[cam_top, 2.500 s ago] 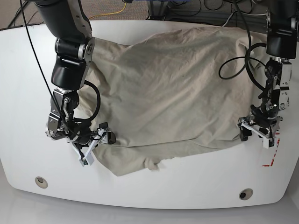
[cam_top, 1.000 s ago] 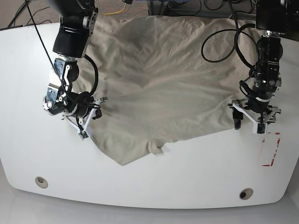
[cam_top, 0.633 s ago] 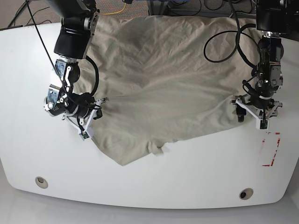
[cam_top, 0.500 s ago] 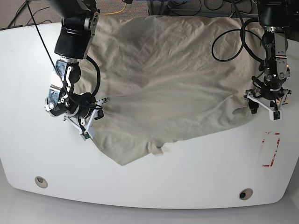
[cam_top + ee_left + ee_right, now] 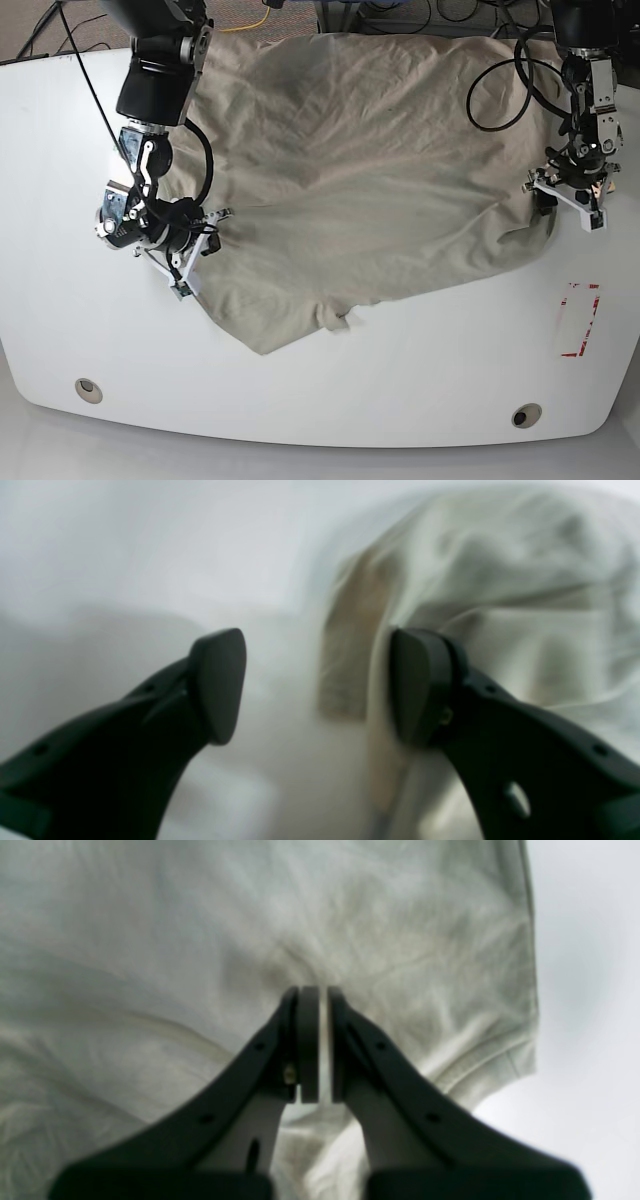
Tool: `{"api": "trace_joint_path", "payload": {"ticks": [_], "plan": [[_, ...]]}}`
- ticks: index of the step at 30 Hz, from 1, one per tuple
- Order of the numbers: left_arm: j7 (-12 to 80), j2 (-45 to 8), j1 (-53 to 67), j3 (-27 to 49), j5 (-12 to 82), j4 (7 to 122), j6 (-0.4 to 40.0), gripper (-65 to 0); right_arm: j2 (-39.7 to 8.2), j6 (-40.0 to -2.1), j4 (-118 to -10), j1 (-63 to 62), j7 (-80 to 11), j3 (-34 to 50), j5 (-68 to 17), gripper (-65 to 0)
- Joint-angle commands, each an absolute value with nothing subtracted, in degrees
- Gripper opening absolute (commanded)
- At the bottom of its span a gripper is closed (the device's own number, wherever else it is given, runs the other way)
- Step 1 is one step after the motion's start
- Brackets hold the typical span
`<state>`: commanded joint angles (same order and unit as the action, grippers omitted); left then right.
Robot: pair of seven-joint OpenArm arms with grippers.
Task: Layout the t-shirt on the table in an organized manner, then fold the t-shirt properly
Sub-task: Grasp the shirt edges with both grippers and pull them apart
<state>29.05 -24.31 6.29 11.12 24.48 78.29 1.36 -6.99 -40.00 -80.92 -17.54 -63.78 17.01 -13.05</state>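
Note:
The beige t-shirt (image 5: 360, 170) lies wrinkled over the far half of the white table (image 5: 400, 400), its lower edge running slantwise with a point toward the front left. My right gripper (image 5: 197, 250) is at the shirt's left edge, shut on a pinch of the t-shirt (image 5: 200, 940), its jaws (image 5: 314, 1040) pressed together on the cloth. At the shirt's right edge my left gripper (image 5: 567, 208) stands open. In the blurred left wrist view a hemmed fold of the t-shirt (image 5: 500, 580) lies by the right finger, with my left gripper (image 5: 317, 685) holding nothing.
Two grommet holes (image 5: 88, 388) (image 5: 526, 414) sit near the front edge. A red tape rectangle (image 5: 578, 318) marks the right side. Black cables (image 5: 500, 80) loop over the shirt's far right corner. Bare tabletop spans the front and far left.
My left gripper has moved up and to the right, away from the red tape and along the shirt's right edge, staying open. The right gripper keeps its hold and has barely moved in the last second.

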Motion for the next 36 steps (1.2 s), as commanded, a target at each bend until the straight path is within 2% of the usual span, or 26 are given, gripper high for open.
{"api": "trace_joint_path", "payload": {"ticks": [5, 12, 14, 17, 20, 29, 36], "plan": [[29.05, -23.96, 3.74, 10.95, 24.13, 72.92, 7.34, -22.8, -6.99, -40.00, -80.92, -17.45, -63.78, 17.10, -13.05, -62.1], [29.05, -23.34, 1.54, 6.46, 24.13, 69.41, 8.13, -23.7, -6.99, -40.00, -81.10, -17.36, -63.78, 17.10, -13.23, -62.1], [29.05, -23.43, 1.45, 4.88, 24.04, 69.32, 8.13, -28.6, -6.99, -40.00, -81.19, -17.36, -63.78, 17.10, -13.23, -62.1], [29.05, -23.52, 0.04, 4.18, 23.52, 69.23, 8.13, -45.3, -6.99, -40.00, -81.27, -17.36, -63.78, 17.19, -13.41, -62.1], [29.05, -23.52, -1.63, 4.09, 19.82, 68.00, 8.13, -54.2, -6.99, -40.00, -81.27, -17.36, -63.78, 17.19, -13.41, -62.1], [22.46, -23.34, -10.68, 4.26, 5.14, 59.82, 8.13, -54.4, -6.99, -40.00, -81.27, -17.36, -63.78, 17.27, -13.49, -62.1], [17.63, -23.69, -15.78, 4.35, -0.13, 56.40, 8.13, -54.4, -7.16, -40.00, -81.36, -17.36, -63.87, 17.36, -13.49, -62.1]]}}
